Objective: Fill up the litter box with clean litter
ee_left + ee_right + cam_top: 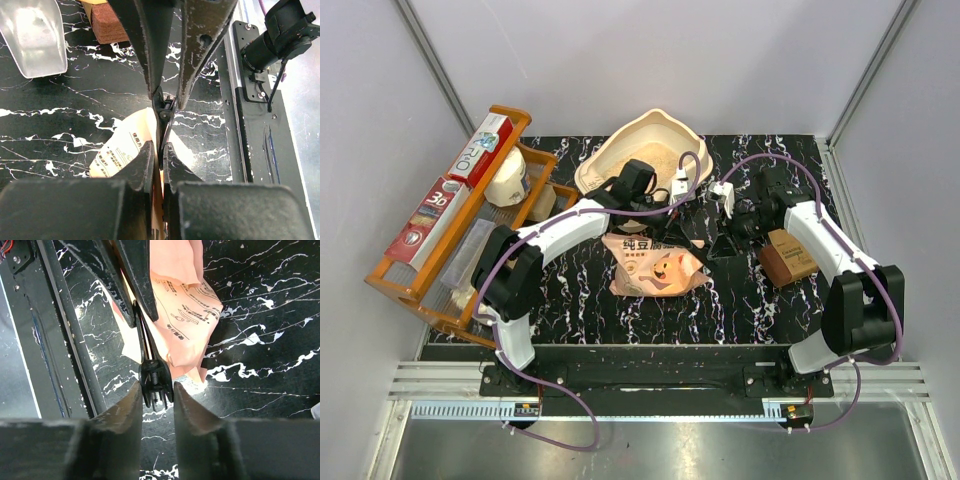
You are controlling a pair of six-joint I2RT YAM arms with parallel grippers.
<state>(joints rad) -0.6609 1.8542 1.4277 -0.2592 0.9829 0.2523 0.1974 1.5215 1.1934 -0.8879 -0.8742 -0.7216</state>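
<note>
Tabletop (570,300) of black, white-veined marble pattern carries a large cream-beige plastic litter box (620,140) at its far edge. Only the overhead view shows the pale, sandy clean litter (655,158) lying inside it. Nearer, a crinkled pink bag (655,265) lies between the two arms. The left wrist view alone shows the left gripper (161,152) pinched tight on the bag's thin edge, with a clear plastic scoop (35,40) off to one side. The right wrist view shows the right gripper (156,390) narrowly flanking a small black spring clip (156,380) on the bag. Whether it actually squeezes the clip is unclear.
</note>
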